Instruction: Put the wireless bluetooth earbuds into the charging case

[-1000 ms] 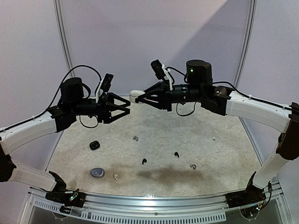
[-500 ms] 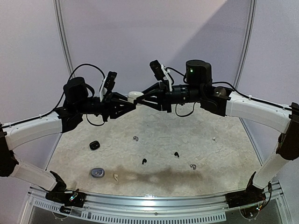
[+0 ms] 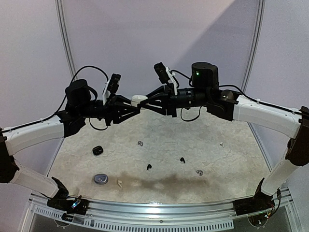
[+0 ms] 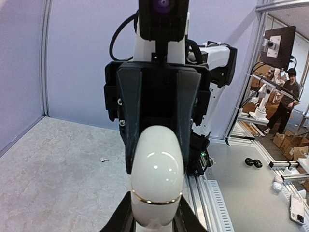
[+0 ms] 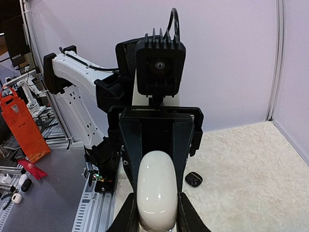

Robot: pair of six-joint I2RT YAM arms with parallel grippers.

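Case (image 3: 139, 98) between left gripper (image 3: 136, 105), right gripper (image 3: 144, 102), above table (image 3: 222, 166)

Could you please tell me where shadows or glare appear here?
Top view: a dark patch, shadow or stain, crosses the near table, and a diagonal shade edge cuts the back wall. Left wrist: small bright glints on the white case. Right wrist: a softer sheen on it.

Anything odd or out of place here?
Nothing damaged or spilled. The left gripper and right gripper both clamp one white case in mid-air. Loose buds lie scattered over the table, and a dark patch near its front edge may be stain or shadow.
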